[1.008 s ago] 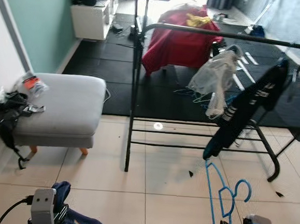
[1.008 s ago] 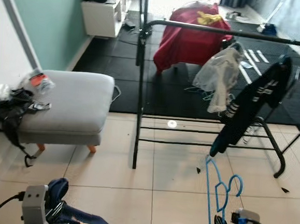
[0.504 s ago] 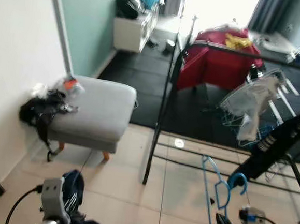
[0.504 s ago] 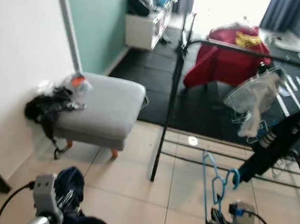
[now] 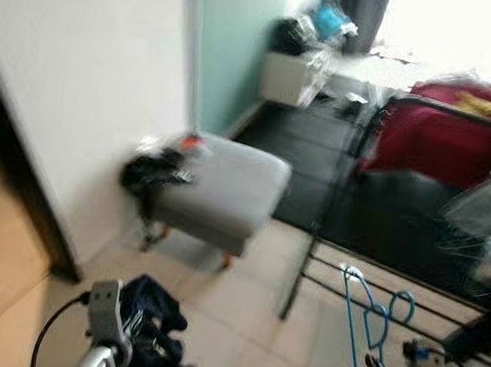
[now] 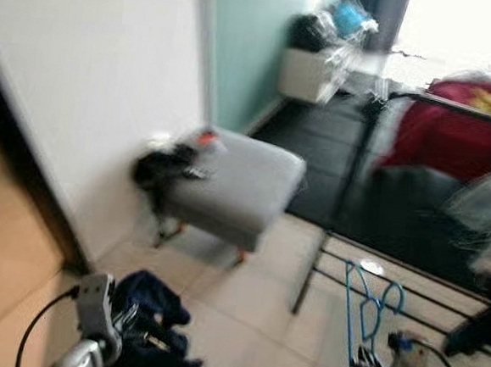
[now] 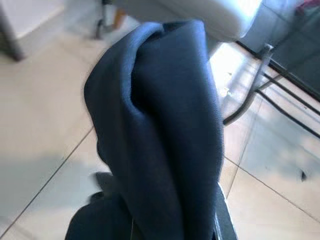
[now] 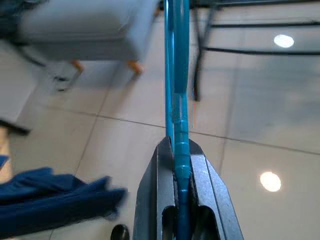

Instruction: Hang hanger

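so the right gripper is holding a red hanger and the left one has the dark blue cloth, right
Not quite: the hanger clamped in the right gripper is blue, not red, as the right wrist view shows. The left gripper does hold the dark blue cloth.

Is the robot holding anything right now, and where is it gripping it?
Right gripper pinches the blue hanger by one sloping shoulder; left gripper holds bunched dark blue cloth.
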You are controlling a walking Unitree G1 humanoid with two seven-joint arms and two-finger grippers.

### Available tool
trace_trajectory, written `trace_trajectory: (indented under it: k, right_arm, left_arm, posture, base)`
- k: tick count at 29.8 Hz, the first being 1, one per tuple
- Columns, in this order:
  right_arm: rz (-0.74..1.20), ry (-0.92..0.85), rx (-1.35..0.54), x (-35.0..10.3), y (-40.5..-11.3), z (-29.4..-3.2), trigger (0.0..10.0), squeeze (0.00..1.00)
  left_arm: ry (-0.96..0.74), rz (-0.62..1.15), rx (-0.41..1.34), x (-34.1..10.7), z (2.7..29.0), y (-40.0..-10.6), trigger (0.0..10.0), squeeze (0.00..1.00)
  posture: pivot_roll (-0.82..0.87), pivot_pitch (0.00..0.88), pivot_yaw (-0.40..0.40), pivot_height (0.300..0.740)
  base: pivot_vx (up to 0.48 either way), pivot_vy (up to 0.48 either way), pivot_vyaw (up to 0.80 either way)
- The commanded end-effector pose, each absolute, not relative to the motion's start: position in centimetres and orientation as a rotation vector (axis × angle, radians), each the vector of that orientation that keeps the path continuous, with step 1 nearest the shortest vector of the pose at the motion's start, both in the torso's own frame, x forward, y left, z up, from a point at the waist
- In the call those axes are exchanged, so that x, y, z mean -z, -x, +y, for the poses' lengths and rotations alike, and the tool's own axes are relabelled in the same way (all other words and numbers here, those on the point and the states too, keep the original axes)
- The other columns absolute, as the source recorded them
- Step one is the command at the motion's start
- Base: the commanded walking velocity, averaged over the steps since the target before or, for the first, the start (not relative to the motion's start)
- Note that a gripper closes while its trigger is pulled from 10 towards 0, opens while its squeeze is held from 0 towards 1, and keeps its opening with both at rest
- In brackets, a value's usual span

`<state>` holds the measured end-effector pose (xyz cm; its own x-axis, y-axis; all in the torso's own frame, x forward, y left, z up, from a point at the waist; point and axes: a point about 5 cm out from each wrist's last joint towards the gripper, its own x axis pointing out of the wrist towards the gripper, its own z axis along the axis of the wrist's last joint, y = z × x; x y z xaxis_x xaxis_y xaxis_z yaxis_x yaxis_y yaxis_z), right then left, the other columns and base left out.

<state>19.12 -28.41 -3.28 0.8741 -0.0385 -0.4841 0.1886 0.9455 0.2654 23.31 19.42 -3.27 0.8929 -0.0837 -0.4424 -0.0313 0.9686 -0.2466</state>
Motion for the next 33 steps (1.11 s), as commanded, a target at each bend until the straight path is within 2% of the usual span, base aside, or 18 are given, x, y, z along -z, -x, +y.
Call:
trace_trajectory:
  k: [1,16,33]
  right_arm:
    - [0.481,-0.295,0.125,2.9,-19.5,-29.0,10.0,0.00]
    - [0.447,-0.293,0.099,3.5,-18.9,-28.0,10.0,0.00]
    - [0.428,-0.301,0.094,4.0,-18.1,-27.0,10.0,0.00]
  left_arm:
    - [0.227,0.425,0.072,2.4,19.2,-24.1,10.0,0.00]
    - [0.143,0.366,0.134,1.2,19.8,-24.2,10.0,0.00]
    - [0.190,0.366,0.184,0.8,20.2,-23.5,10.0,0.00]
  posture:
    - [0.03,0.000,-0.088,0.740]
    - [0.03,0.002,-0.048,0.740]
    - [0.02,0.022,-0.012,0.740]
  base:
    - [0.000,0.000,0.71]
    - [0.000,0.000,0.71]
    - [0.000,0.000,0.71]
